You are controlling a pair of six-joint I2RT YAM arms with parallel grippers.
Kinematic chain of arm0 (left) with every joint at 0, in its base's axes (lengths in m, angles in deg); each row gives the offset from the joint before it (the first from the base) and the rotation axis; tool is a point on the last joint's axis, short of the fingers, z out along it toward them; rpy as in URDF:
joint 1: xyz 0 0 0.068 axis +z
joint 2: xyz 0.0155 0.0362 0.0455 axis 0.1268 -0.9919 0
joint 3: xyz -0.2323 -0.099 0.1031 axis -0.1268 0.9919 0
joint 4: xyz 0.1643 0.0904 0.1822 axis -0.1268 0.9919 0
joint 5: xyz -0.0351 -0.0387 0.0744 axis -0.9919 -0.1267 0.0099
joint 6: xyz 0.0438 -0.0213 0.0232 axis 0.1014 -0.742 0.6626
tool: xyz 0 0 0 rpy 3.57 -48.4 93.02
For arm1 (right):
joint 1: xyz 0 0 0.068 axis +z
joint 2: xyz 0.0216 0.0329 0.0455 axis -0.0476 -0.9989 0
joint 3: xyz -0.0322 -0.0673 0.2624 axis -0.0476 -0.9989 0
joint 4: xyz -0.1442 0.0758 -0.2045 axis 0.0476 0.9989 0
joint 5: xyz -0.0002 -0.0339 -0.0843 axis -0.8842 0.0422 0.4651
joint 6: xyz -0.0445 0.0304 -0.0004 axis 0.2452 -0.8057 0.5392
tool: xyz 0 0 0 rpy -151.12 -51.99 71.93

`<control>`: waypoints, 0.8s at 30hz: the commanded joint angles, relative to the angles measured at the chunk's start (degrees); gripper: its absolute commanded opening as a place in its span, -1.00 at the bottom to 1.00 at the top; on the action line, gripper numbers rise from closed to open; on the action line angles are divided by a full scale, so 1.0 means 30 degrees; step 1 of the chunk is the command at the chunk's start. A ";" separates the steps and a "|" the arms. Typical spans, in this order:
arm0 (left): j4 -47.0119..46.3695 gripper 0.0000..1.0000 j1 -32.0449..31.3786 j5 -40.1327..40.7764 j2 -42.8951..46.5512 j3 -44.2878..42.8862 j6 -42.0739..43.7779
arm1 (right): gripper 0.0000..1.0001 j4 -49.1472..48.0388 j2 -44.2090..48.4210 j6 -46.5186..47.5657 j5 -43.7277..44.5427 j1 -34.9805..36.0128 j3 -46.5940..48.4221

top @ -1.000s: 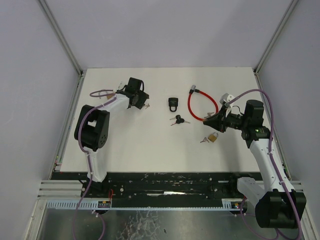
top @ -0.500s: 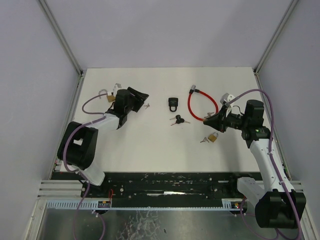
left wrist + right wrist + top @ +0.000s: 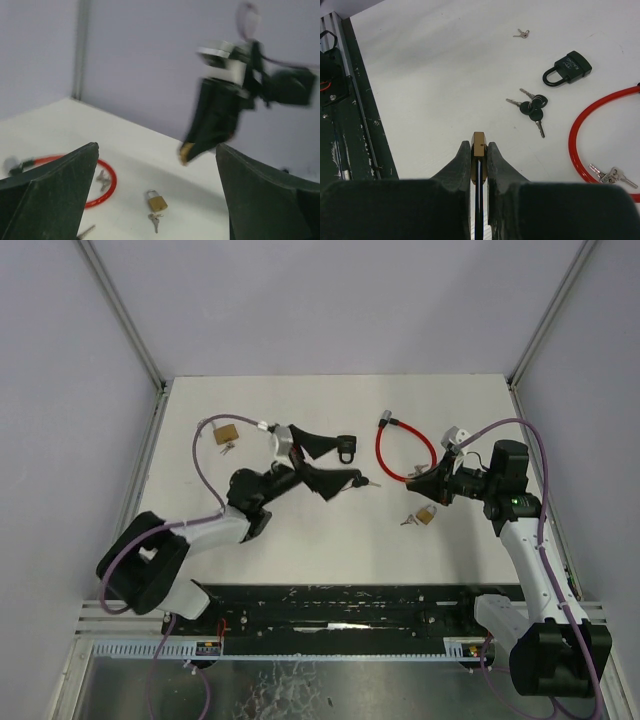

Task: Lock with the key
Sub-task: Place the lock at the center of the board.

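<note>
My right gripper (image 3: 428, 481) (image 3: 479, 151) is shut on a small brass padlock (image 3: 479, 142), held edge-on above the table. In the left wrist view that padlock's brass tip (image 3: 186, 152) pokes out of the dark fingers. A second brass padlock (image 3: 428, 512) (image 3: 158, 202) lies flat below it, with its keys (image 3: 408, 521) (image 3: 154, 220) beside it. My left gripper (image 3: 325, 462) (image 3: 157, 165) is wide open and holds nothing. It hangs mid-table next to the black padlock (image 3: 346, 448) (image 3: 568, 67), facing the right gripper.
A red cable lock (image 3: 405, 450) (image 3: 580, 145) (image 3: 102, 182) lies at the back right with keys (image 3: 612, 176) inside its loop. Black-headed keys (image 3: 362, 481) (image 3: 532, 107) lie near the centre. A third brass padlock (image 3: 226, 433) sits far left. Small keys (image 3: 521, 34) lie apart.
The left arm has swung up from left of centre to above the table's centre and its gripper has opened wide, leaving a brass padlock at the far left. The right arm has not moved.
</note>
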 commanded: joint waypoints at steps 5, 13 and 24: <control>0.3377 1.00 -0.4052 -0.0382 0.3188 0.0938 1.6825 | -0.92 -0.0769 -0.0003 -0.0444 -0.1545 -0.0117 0.0151; 0.2994 1.00 -0.8512 0.2823 -0.0104 0.1243 2.8071 | -0.92 -0.0297 -0.0751 -0.0390 -0.2986 -0.0117 0.0238; 0.4652 1.00 -1.0163 0.5399 -0.1803 -0.0474 2.8031 | -0.91 0.0264 -0.1993 -0.0422 -0.4323 0.0010 0.0290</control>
